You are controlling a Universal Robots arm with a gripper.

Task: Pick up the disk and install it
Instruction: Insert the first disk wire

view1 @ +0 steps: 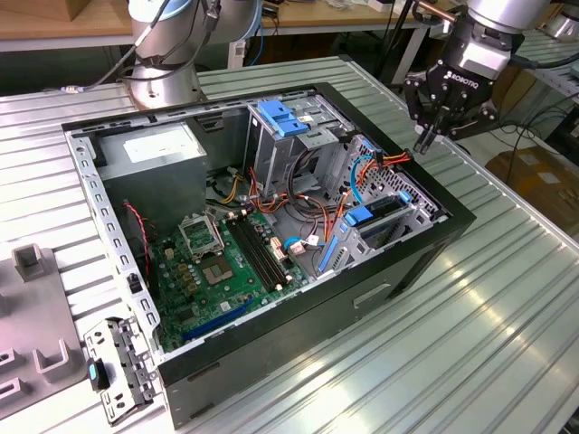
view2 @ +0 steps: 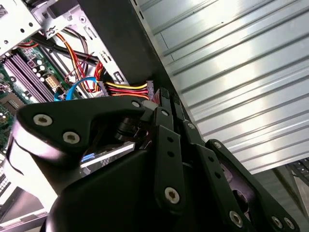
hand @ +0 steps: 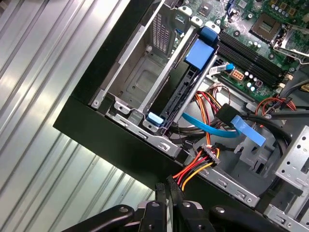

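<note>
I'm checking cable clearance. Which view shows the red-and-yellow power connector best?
The first wrist view: the power connector lies unobstructed at the edge of the case. The second wrist view shows it just beyond the gripper; the exterior view shows it farther off, beside the gripper.

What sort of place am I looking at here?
Probably a robotics lab or workshop: an open computer case lies on a ribbed metal table, a robot gripper hangs over its edge, and a wooden workbench stands behind.

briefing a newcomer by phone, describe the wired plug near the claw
Find the open black computer case on the ribbed metal table. At its rim near the black claw lies a small dark plug. It trails red, yellow and orange wires, unlike the flat blue cable beside it.
</note>
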